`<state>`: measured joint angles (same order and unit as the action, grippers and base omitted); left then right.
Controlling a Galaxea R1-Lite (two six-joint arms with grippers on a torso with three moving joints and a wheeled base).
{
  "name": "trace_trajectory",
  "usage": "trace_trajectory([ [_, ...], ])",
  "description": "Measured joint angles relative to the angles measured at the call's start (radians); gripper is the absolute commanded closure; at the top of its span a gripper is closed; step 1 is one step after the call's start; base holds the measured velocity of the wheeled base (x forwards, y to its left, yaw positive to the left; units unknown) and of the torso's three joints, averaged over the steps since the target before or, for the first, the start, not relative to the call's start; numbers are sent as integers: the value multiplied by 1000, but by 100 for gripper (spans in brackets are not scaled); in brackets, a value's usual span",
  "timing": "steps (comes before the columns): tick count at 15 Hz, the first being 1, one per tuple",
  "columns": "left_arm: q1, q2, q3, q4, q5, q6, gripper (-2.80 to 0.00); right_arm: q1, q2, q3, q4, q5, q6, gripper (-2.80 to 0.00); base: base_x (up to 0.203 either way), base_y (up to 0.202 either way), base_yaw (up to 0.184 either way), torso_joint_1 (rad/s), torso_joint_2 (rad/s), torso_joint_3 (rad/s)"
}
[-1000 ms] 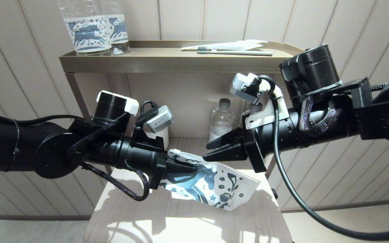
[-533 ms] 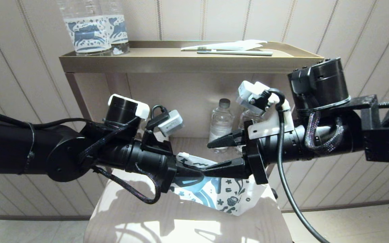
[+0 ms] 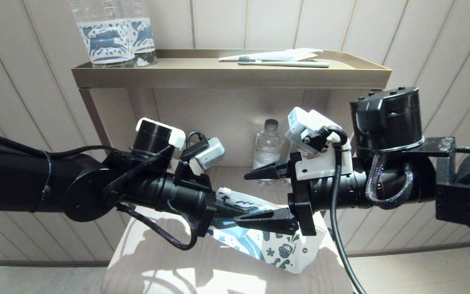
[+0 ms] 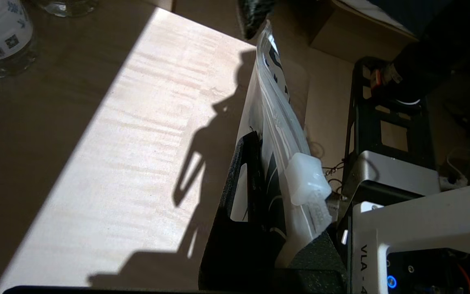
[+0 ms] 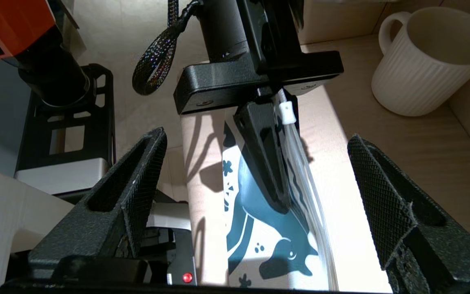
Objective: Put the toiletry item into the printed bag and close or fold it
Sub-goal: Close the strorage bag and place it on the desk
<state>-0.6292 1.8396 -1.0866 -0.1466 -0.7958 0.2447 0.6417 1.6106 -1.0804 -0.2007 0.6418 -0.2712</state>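
My left gripper (image 3: 235, 209) clamps the limp, slippery printed bag (image 3: 278, 249) near its slider (image 4: 307, 183), my right gripper (image 3: 259, 196) gapes at three o'clock, best pinching its stiffer zip edge.

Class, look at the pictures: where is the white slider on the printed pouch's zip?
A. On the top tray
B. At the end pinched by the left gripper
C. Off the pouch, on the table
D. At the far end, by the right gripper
B: the slider sits on the printed pouch right beside the shut left gripper.
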Motion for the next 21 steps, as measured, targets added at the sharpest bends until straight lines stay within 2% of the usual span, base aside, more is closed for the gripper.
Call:
trace_trajectory([
  [11, -18, 2, 12, -3, -2, 7, 0, 5, 69, -41, -2, 10, 8, -280, 0, 0, 0, 0, 0, 0],
  [13, -18, 2, 14, -3, -6, 13, 0, 2, 82, -49, 3, 39, 5, -280, 0, 0, 0, 0, 0, 0],
  [16, -18, 6, 20, -2, -13, 35, 0, -2, 91, -52, 9, 138, -1, -280, 0, 0, 0, 0, 0, 0],
  [21, -18, 8, 30, -2, -13, 50, 0, -10, 108, -51, 6, 148, -16, -280, 0, 0, 0, 0, 0, 0],
])
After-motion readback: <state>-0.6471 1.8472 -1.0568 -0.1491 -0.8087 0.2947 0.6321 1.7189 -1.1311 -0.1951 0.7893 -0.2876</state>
